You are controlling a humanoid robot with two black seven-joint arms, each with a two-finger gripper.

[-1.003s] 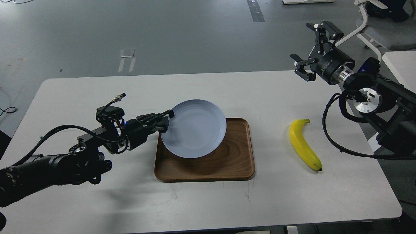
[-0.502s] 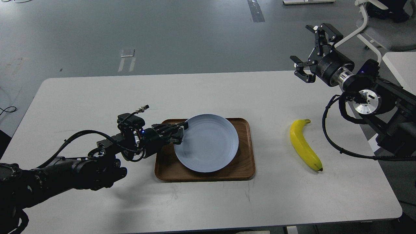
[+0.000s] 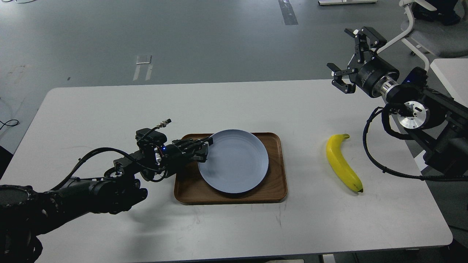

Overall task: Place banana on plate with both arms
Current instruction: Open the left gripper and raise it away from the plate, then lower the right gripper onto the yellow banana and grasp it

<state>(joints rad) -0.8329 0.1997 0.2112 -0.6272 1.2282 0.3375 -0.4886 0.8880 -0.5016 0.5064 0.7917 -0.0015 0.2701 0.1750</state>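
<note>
The pale blue-grey plate (image 3: 236,162) lies flat on the brown wooden tray (image 3: 274,188) at the table's middle. My left gripper (image 3: 205,149) is at the plate's left rim, its fingers opening to let go of that rim. The yellow banana (image 3: 343,162) lies on the white table right of the tray, stem toward the back, dark tip toward the front. My right gripper (image 3: 351,58) is open and empty, held high above the table's back right, well behind the banana.
The white table (image 3: 109,109) spreads wide around the tray. A white chair frame (image 3: 416,33) and another white surface (image 3: 451,73) stand off the table's back right. My right arm's cable (image 3: 380,160) hangs near the banana's right side.
My left gripper has lowered the tilted plate down flat onto the tray and shifted it right. The right gripper has barely moved. The banana has not moved.
</note>
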